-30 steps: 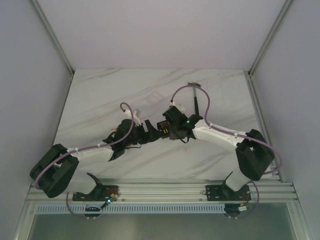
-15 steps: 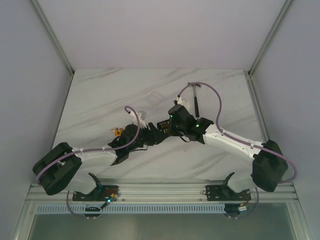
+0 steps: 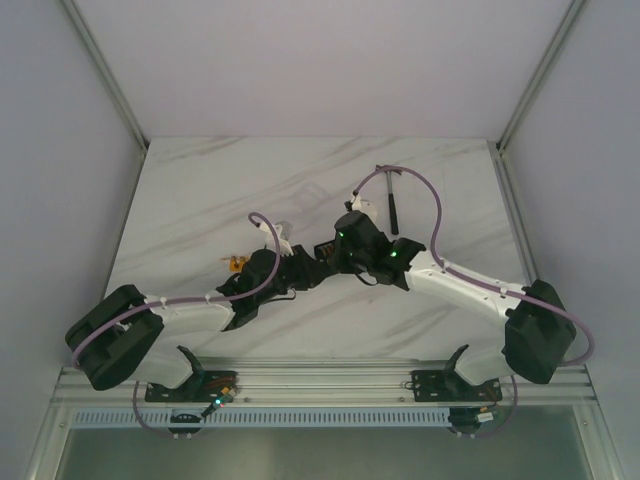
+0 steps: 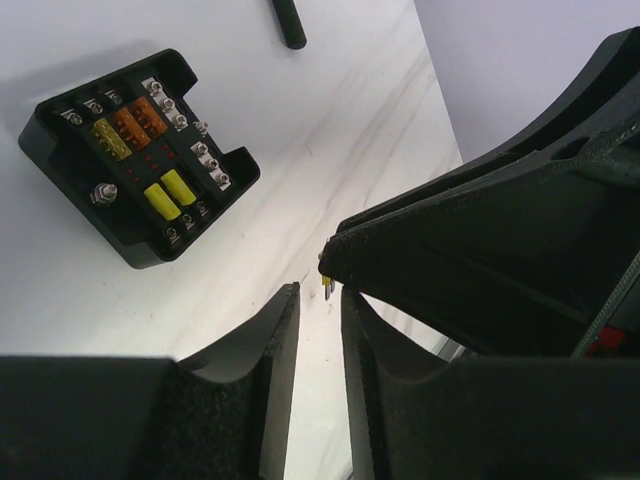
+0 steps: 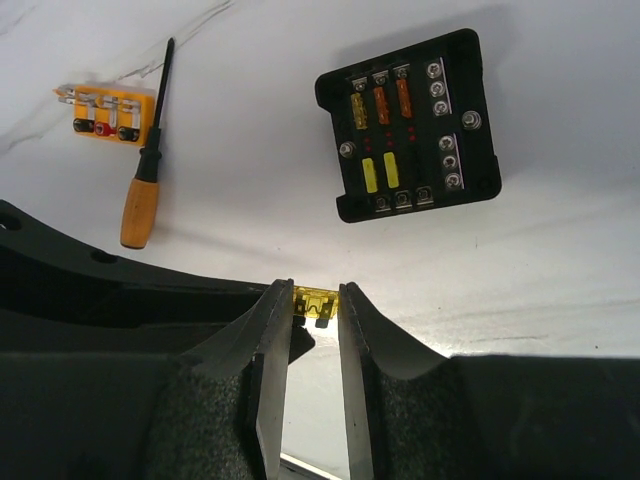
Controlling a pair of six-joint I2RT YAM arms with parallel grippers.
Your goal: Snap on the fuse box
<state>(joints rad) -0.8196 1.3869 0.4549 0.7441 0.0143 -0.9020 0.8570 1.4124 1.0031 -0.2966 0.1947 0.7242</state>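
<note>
Right wrist view: the right claw (image 5: 314, 293) pinches a small yellow fuse (image 5: 311, 298) between its narrow-set pads and holds it up off the surface (image 5: 250, 60). A dark finger of the left claw (image 4: 320, 292) comes in from the side and meets the fuse. From the left wrist view, that claw's jaws stand only a slit apart, with the fuse's yellow tip right at their ends. I cannot tell whether they grip it or only bracket it. It looks to me like a handover or a re-grip, done in the air so the fuse can be turned the right way for its slot.

Below and beyond the claws, the fuse box (image 5: 410, 125) lies flat and open-faced near the middle of the surface, apart from both claws. Yellow and orange fuses show in its rows, with some slots bare. No lid is on it, and a clear one seems to lie on the table behind it, so the snapping-on seems some way off. Off to one side lie a screwdriver (image 5: 145, 180) and, just beside its shaft, a small orange block (image 5: 105, 108), both well clear of the box.
</note>
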